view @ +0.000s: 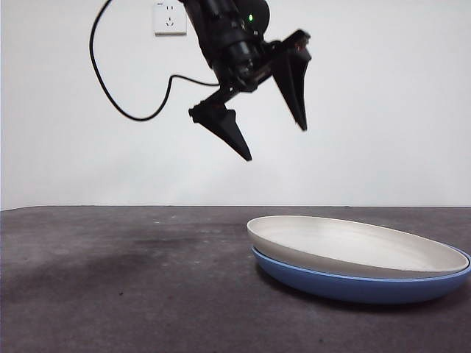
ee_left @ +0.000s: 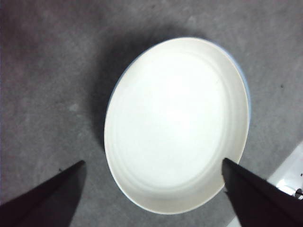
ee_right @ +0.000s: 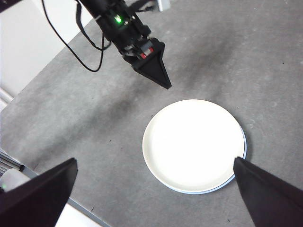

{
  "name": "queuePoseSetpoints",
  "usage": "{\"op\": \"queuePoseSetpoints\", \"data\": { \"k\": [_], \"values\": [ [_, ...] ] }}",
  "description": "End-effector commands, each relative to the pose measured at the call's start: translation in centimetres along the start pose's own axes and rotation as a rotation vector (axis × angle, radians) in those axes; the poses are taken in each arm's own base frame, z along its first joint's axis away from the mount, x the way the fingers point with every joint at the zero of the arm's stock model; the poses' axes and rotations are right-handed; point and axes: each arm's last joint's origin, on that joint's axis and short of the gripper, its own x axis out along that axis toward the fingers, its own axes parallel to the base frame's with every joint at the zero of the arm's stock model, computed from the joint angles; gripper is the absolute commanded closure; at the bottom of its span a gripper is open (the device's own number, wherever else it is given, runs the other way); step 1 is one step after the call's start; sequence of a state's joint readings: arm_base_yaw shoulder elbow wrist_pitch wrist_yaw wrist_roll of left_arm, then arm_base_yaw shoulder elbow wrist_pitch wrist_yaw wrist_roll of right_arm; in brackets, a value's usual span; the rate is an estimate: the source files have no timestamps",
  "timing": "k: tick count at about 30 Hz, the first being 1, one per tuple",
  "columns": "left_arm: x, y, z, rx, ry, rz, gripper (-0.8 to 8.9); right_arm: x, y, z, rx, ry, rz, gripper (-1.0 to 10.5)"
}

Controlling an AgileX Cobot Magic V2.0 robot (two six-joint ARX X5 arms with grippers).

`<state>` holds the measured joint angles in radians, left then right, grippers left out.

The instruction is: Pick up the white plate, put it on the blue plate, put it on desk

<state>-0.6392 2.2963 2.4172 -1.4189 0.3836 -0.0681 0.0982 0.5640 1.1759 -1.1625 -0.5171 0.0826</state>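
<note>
Above white plate [view: 353, 246] | left end effector [view: 276, 143] wide open, empty

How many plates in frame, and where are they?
2. The white plate sits on top of the blue plate, stacked slightly off-centre on the desk. The left gripper hangs open above them. Nothing else plate-like shows.

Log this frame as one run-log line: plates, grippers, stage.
white plate: stacked on blue plate, on desk | left gripper: open, empty, above stack | right gripper: open, empty, high above | stage: stacked
</note>
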Motion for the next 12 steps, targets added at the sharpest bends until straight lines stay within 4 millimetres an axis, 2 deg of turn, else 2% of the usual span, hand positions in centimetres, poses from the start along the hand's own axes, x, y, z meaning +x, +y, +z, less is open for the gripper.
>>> {"op": "queuePoseSetpoints", "data": {
  "k": [1, 8, 12],
  "values": [
    [-2.8, -1.8, -0.8, 0.047, -0.039, -0.008, 2.32, -0.4, 0.3, 0.3, -0.02, -0.022, 0.003, 3.6],
    [-11.0, -5.1, -4.0, 0.125, -0.212, -0.023, 2.14, -0.4, 0.3, 0.4, -0.021, -0.025, -0.003, 3.6],
    [-16.1, -7.3, -7.2, 0.199, -0.326, -0.033, 2.14, -0.4, 0.2, 0.4, -0.021, -0.028, -0.043, 3.6]
  ]
}}
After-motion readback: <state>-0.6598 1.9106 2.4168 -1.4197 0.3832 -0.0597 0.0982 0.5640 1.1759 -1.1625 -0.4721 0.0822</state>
